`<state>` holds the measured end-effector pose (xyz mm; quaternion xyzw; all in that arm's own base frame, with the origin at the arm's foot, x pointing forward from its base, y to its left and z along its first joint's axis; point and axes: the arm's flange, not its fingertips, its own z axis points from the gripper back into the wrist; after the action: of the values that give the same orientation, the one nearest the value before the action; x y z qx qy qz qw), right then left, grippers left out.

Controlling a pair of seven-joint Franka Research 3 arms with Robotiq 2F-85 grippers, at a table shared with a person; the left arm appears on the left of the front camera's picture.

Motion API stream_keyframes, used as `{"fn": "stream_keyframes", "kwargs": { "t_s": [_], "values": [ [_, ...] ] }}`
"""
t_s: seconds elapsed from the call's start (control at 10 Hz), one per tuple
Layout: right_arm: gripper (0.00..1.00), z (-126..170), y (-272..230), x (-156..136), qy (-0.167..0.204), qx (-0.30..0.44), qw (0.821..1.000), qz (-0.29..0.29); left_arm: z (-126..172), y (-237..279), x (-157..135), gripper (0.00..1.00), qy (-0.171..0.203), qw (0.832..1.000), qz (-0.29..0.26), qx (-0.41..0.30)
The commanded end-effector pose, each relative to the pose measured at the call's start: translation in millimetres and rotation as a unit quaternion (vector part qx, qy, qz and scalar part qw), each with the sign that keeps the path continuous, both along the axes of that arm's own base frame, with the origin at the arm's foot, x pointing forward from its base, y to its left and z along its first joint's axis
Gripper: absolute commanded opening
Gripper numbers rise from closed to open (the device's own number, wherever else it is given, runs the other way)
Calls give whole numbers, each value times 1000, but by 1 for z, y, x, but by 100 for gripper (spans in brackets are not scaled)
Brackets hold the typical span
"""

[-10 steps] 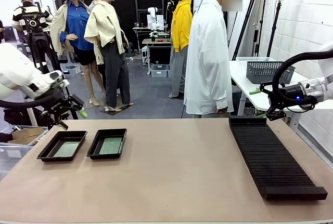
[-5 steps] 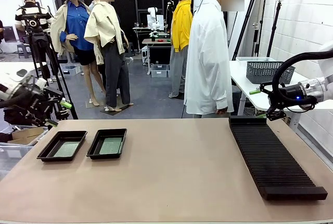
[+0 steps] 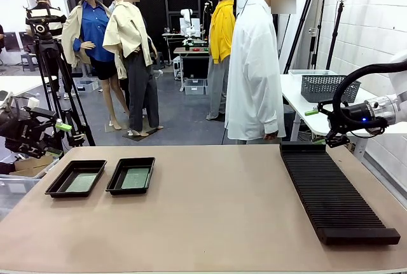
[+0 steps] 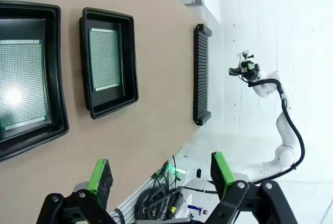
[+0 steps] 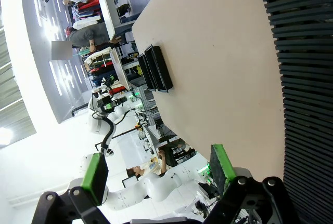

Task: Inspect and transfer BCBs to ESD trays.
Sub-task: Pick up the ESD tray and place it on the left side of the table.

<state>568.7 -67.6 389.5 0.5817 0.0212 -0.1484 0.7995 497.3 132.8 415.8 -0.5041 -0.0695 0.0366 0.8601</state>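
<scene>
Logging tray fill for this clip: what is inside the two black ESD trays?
Each of the ESD trays holds one green BCB lying flat on its floor. Whatever might lie beneath the boards is covered.

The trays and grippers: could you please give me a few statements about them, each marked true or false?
1. Each tray holds a green board. True.
2. The left gripper grips a board. False: it is open and holds nothing.
3. The rack lies on the table's right part. True.
4. The right gripper is shut. False: it is open.
5. The trays are stacked. False: they sit side by side.
</scene>
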Motion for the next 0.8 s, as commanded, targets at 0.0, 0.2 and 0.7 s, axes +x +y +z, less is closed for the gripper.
{"fn": "stream_keyframes", "kwargs": {
  "t_s": [0.0,0.2,0.7],
  "values": [
    [100,0,2,1,3,-2,1000,-3,-8,17,-2,100,-11,999,-20,-45],
    [100,0,2,1,3,-2,1000,-3,-11,14,-2,100,-14,999,-34,-38],
    [100,0,2,1,3,-2,1000,-3,-15,11,-6,100,-2,999,-28,-33]
  ]
}}
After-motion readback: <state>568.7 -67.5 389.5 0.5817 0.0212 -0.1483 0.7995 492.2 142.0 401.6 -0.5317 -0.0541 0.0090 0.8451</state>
